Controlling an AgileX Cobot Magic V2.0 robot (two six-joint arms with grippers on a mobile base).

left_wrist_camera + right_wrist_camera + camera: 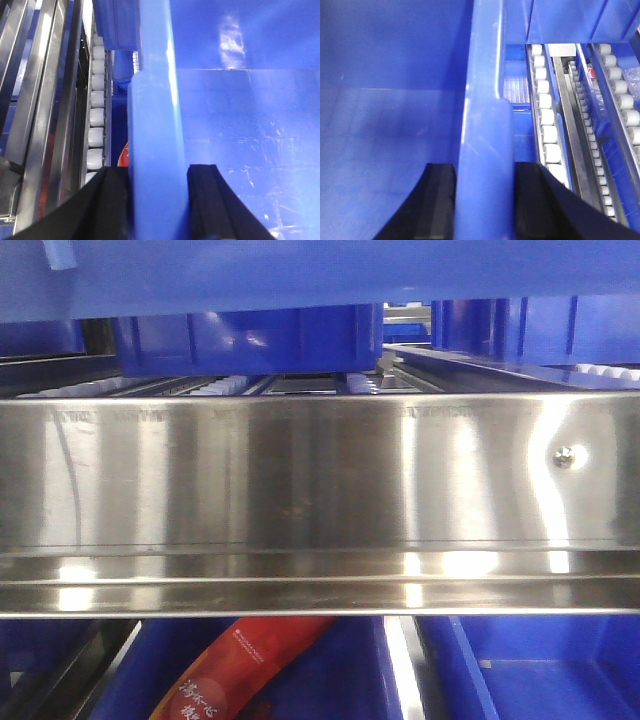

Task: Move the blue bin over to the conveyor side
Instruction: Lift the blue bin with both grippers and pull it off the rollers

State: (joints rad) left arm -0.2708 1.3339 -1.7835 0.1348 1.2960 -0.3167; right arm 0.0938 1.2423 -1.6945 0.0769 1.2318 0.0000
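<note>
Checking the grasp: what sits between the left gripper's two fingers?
The thick rim of the blue bin fills the left gripper; the left wrist view shows it.

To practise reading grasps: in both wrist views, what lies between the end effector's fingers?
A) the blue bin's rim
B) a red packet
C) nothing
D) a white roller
A: the rim of the bin runs between the fingers of the left end effector and the right end effector.
</note>
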